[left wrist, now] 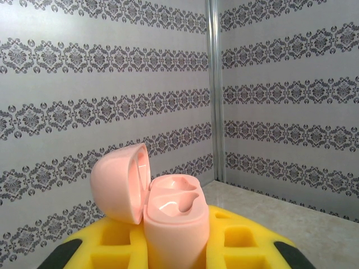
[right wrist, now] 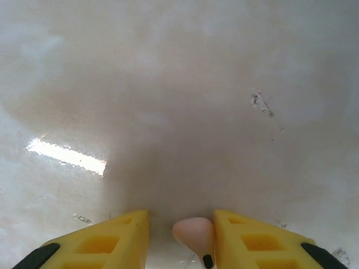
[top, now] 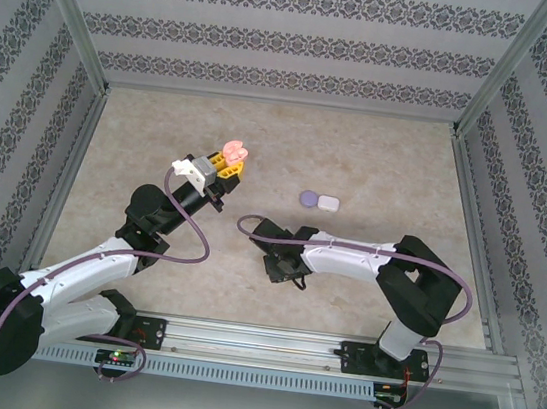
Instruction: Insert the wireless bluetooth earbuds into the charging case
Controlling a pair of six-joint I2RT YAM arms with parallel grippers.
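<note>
My left gripper (top: 228, 166) is shut on a pink charging case (left wrist: 175, 216), held upright above the table. The case's lid (left wrist: 120, 182) is swung open to the left, and both sockets look empty. From above, the case (top: 232, 149) shows pink at the yellow fingertips. My right gripper (right wrist: 180, 230) is down at the table, near the front middle (top: 285, 272). A pinkish earbud (right wrist: 195, 232) with a dark stem tip lies between its yellow fingers (right wrist: 112, 241). The earbud is against the right finger, with a gap to the left one.
A purple case (top: 309, 198) and a white case (top: 328, 203) lie side by side on the beige table (top: 389, 169), beyond the right arm. Patterned walls and metal posts enclose the table on three sides.
</note>
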